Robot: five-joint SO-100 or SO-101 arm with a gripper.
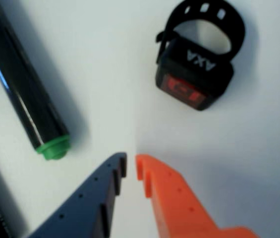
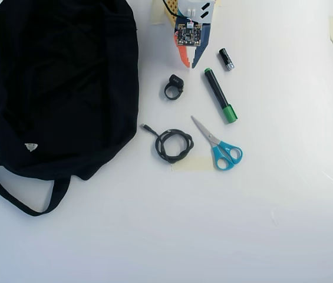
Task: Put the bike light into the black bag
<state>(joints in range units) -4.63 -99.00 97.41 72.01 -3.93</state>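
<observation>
The bike light (image 1: 194,79) is a small black block with a red lens, white lettering and a looped strap, lying on the white table up and to the right of my fingertips in the wrist view. From overhead the bike light (image 2: 174,87) sits just below and left of my gripper (image 2: 191,65), apart from it. My gripper (image 1: 131,166) has a blue and an orange finger, tips nearly together, with nothing between them. The black bag (image 2: 60,82) is large and soft and fills the left side of the overhead view, with a white tag and a long strap.
A black marker with a green cap (image 2: 220,95) lies right of the gripper, also seen as the marker (image 1: 26,94) in the wrist view. Nearby are a short black battery (image 2: 226,59), a coiled black cable (image 2: 172,144) and blue-handled scissors (image 2: 219,144).
</observation>
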